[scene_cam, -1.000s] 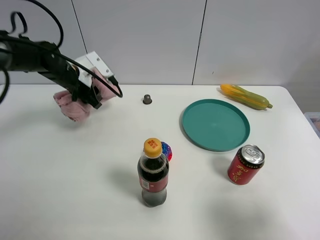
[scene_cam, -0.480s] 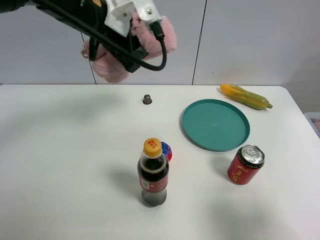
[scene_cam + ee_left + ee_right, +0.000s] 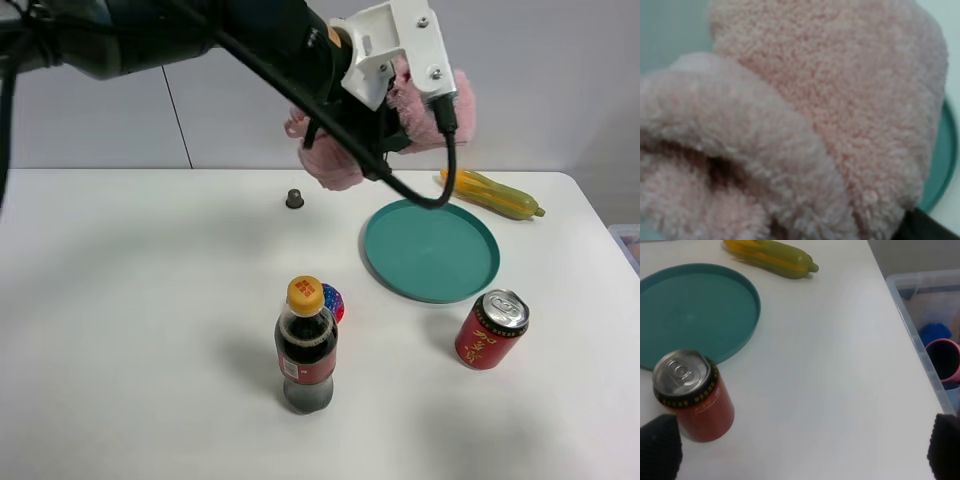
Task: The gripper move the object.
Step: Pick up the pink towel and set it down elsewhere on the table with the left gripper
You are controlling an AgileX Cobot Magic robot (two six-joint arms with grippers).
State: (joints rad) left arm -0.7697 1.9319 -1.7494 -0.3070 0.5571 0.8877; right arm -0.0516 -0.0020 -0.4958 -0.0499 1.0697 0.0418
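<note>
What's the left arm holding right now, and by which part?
The left pincer holds the soft pink rolled towel, clamped at its middle, a fluffy end sticking out either side. The right pincer is open, empty.

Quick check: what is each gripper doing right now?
Left gripper: shut on the pink rolled towel, held in the air.
Right gripper: open, empty.

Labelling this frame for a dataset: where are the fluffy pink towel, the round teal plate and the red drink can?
fluffy pink towel (image 3: 330, 165), high view, left lobe.
round teal plate (image 3: 430, 250), high view, bare centre.
red drink can (image 3: 486, 346), high view, red side.
</note>
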